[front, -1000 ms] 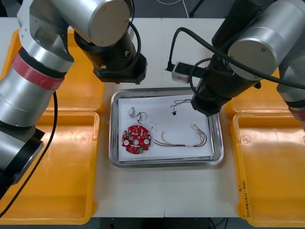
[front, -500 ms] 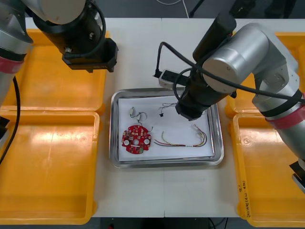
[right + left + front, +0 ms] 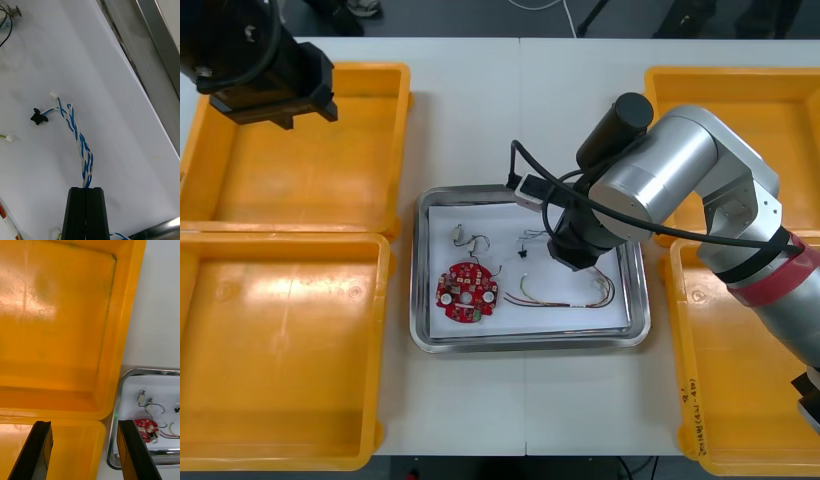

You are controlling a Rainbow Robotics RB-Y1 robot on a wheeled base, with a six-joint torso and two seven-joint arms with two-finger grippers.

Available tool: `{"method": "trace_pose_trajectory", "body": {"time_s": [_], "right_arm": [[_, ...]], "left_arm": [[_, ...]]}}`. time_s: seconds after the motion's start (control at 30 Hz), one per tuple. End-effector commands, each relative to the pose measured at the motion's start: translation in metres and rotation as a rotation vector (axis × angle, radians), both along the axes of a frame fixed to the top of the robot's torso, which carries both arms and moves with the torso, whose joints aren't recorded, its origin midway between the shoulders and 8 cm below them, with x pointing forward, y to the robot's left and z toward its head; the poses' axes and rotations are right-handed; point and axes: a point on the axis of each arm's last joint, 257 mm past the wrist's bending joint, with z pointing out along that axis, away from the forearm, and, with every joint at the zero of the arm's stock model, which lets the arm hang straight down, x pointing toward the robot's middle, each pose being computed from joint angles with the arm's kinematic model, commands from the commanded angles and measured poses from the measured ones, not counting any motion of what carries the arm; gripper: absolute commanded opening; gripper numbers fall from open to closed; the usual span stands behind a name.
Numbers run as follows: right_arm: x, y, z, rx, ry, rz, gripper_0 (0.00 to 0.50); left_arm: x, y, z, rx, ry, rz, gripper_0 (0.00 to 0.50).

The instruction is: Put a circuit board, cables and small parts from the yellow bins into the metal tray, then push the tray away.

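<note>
The light table is spanning the front view, smooth and matte, with a dark floor showing beyond its far edge. Four yellow bins are sitting in pairs at its sides, glossy plastic with rounded rims. Between them the metal tray is lying flat, its shiny steel rim framing a white inside.

The right gripper is reaching down over the tray's far right part. Its black fingers are pressing together on the twisted blue and white cable. The cable is running out from the fingertips across the white lining and ending in a small black connector and a white one.

The left gripper is hovering over the far left bin. Its fingers are standing well apart and holding nothing.

Inside the tray, the round red circuit board is lying at the near left. The thin red and yellow cable is curving just beside it toward the right wall. The small metal parts, with fine dark wires, are resting beyond the board, apart from the right gripper.
</note>
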Motion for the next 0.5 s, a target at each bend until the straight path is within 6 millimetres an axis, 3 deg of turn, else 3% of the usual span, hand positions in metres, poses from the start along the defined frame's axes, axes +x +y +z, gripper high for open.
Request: {"method": "trace_pose_trajectory", "body": {"time_s": [0.03,0.33,0.37,0.4,0.43,0.47,0.5], "right_arm": [[0.002,0.007,-0.011,0.005,-0.013,0.030,0.000],[0.007,0.006,-0.012,-0.004,-0.027,0.031,0.000],[0.008,0.005,-0.013,-0.005,-0.027,0.030,0.020],[0.008,0.005,-0.012,-0.003,-0.028,0.030,0.096],[0.008,0.005,-0.012,-0.003,-0.028,0.030,0.096],[0.008,0.005,-0.012,-0.002,-0.027,0.029,0.394],[0.008,0.005,-0.012,-0.003,-0.028,0.028,0.459]], "left_arm": [[-0.009,0.042,0.014,0.111,-0.072,-0.086,0.500],[-0.041,0.054,-0.006,0.101,-0.086,-0.106,0.500],[-0.045,0.055,-0.009,0.095,-0.086,-0.107,0.500],[-0.050,0.057,-0.014,0.087,-0.079,-0.108,0.500],[-0.050,0.057,-0.014,0.087,-0.079,-0.108,0.500],[-0.059,0.060,-0.025,0.085,-0.060,-0.107,0.500],[-0.061,0.062,-0.028,0.087,-0.056,-0.105,0.500]]}}
